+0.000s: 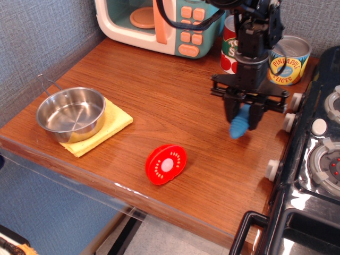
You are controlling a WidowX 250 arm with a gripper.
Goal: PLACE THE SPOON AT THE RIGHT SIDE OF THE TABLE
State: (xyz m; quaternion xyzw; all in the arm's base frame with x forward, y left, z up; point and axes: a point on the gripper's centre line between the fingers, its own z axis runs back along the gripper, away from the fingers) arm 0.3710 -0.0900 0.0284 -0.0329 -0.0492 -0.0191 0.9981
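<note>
You are carrying the spoon (239, 125), and it should handle as a light, stiff piece of plastic; I judge nothing about it fragile, though the ridged blue handle could slip or swivel if the pinch is loose; the thick handle is the sensible place to hold it, and that is where you have it. What shows of it is a chunky blue end poking down below the fingers; the rest is hidden inside the grip.

The gripper (243, 118) is closed around that handle, its two dark fingers pressed in from either side, pointing straight down; whether the blue tip touches the table (175, 101) or hangs just above it, I cannot tell.

Taking the black stove (313, 159) as landmark: the spoon is near its left edge, beside the white knobs (289, 121); the tomato slice (166, 163) lies well apart, further from the stove; so the spoon already hangs over the right side.
</note>
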